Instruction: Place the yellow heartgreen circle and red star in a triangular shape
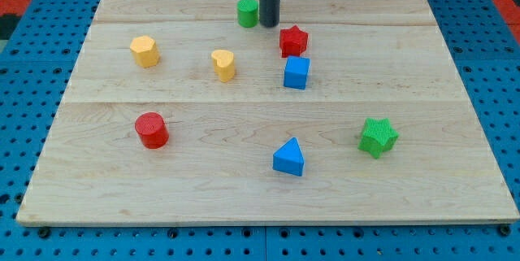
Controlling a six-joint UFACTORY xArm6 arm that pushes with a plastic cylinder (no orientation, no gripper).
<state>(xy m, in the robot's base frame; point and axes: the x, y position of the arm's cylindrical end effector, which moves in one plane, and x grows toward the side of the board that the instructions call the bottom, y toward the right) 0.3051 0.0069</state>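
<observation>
The green circle (247, 12) stands near the view's top, just left of my tip (269, 24). The tip touches or nearly touches its right side. The red star (293, 41) lies just below and right of the tip. The yellow heart (223, 63) sits lower, to the left of the red star and below the green circle. The rod comes down from the view's top edge.
A blue cube (296, 73) sits right under the red star. A yellow hexagon (145, 51) is at the left, a red cylinder (151, 129) lower left, a blue triangle (288, 157) bottom centre, a green star (378, 137) lower right. The wooden board (422, 66) lies on blue pegboard.
</observation>
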